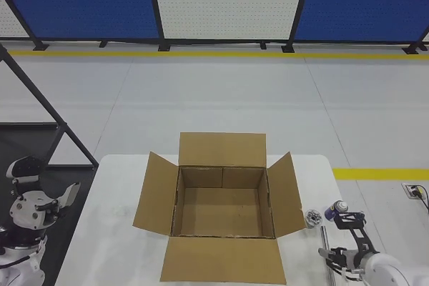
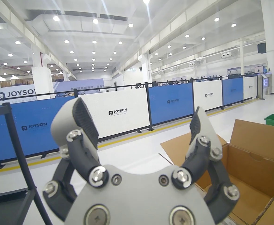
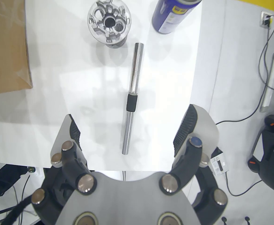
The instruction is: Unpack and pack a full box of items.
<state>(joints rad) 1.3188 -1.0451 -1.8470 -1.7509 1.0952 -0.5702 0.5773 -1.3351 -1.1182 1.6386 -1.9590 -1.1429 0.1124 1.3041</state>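
Observation:
An open cardboard box (image 1: 222, 207) stands in the middle of the white table (image 1: 114, 236), its four flaps spread out and its inside bare. To its right lie a metal gear-like part (image 3: 109, 23), a blue spray can (image 3: 174, 8) and a thin steel rod (image 3: 133, 76) with a black band. My right gripper (image 3: 131, 120) hangs open above the rod's near end, one finger on each side, touching nothing. My left gripper (image 2: 140, 118) is open and holds nothing, off the table's left edge (image 1: 50, 199), pointing out into the room, with the box (image 2: 256, 165) beside it.
A black metal rack (image 1: 28, 107) stands left of the table, close to the left arm. Cables (image 3: 265, 71) and a socket lie on the floor past the table's right edge. Blue and white barrier panels (image 1: 222, 18) line the back.

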